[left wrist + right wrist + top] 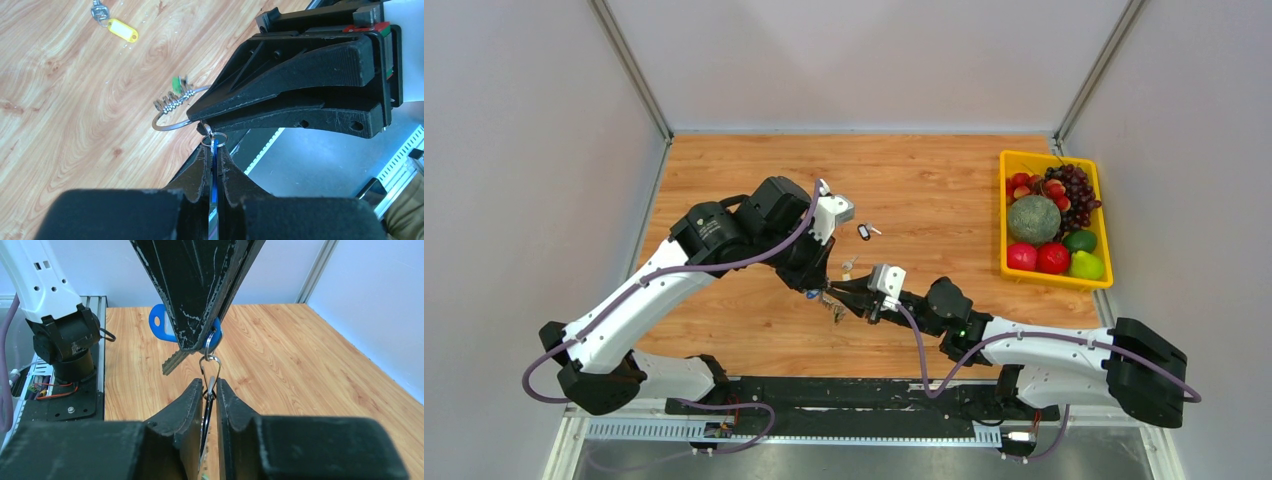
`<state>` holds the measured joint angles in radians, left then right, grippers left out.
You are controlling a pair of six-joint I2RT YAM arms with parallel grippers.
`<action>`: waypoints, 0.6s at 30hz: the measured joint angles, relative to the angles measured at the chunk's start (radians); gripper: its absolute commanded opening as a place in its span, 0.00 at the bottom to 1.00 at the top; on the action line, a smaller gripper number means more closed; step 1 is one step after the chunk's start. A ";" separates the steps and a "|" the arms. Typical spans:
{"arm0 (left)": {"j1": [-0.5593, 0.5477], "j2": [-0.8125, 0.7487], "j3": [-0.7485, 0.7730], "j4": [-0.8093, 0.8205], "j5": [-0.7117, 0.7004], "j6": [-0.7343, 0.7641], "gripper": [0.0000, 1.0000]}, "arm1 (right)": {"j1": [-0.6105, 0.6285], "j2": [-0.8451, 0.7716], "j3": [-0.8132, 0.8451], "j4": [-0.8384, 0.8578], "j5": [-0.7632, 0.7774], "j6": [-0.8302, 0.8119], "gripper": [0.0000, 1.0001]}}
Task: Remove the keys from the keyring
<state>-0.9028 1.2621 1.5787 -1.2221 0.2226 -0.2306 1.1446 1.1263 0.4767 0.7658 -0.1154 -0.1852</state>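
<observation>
My left gripper (213,148) is shut on the blue tag (214,165) of one key, whose small loop (218,138) shows at its fingertips. The blue tag (159,325) and its silver key (175,362) hang under the left fingers (200,285) in the right wrist view. My right gripper (210,382) is slightly open around the thin wire keyring (203,369). The keyring (170,125) curves out from the right fingers (300,85) above the table, carrying a green-tagged key (175,82). Both grippers (816,290) (842,300) meet tip to tip at the table's middle front.
A yellow-tagged key (122,29) and a black-tagged key (864,231) lie loose on the wood behind the grippers. A yellow tray (1003,215) of fruit stands at the right edge. The arms' base rail (854,395) runs along the near edge.
</observation>
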 measured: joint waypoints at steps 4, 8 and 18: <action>0.000 -0.001 0.000 0.000 0.002 0.000 0.00 | 0.000 0.000 0.000 -0.014 -0.006 0.000 0.15; 0.000 -0.001 0.000 -0.001 0.002 0.000 0.00 | 0.000 0.000 0.000 -0.020 -0.016 0.000 0.11; 0.000 -0.002 0.000 -0.001 0.006 -0.002 0.00 | 0.000 0.000 0.000 -0.021 -0.017 0.000 0.30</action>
<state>-0.9028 1.2602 1.5791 -1.2228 0.2291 -0.2325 1.1446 1.1259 0.4770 0.7448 -0.1326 -0.1848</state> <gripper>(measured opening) 0.072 0.300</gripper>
